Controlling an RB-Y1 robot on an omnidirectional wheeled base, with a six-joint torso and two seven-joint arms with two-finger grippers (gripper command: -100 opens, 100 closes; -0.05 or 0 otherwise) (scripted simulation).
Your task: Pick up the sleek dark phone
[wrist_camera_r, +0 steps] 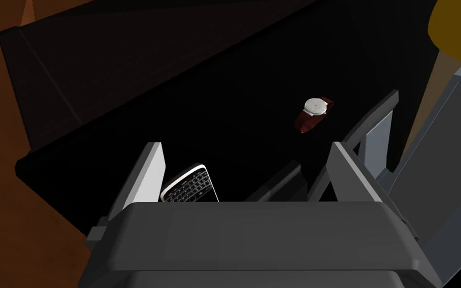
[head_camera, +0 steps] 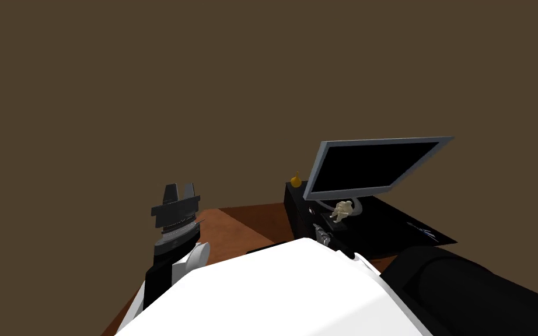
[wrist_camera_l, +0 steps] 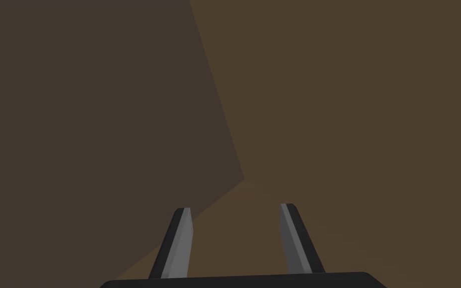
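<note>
Right tool (wrist_camera_r: 245, 146) pointing at the phone (wrist_camera_r: 190, 186), standing wide open, gripping nothing, watch (wrist_camera_r: 314, 112) lying nearby on the black bench (wrist_camera_r: 124, 125), left tool (wrist_camera_l: 235, 207) hanging open, empty.

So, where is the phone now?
In the right wrist view, the keypad phone lies on the black surface between the open fingers of the right gripper, with the wristwatch beyond.

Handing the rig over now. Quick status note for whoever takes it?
Grippers: left gripper open, empty, held up on my left. The right gripper is open, low over the black desk, with its fingers either side of the phone.
Things: the phone lies flat on the desk, close to one finger, partly hidden by the gripper's body. A wristwatch lies further ahead.
Done: approach.
Left: close on the phone, lift.
</note>
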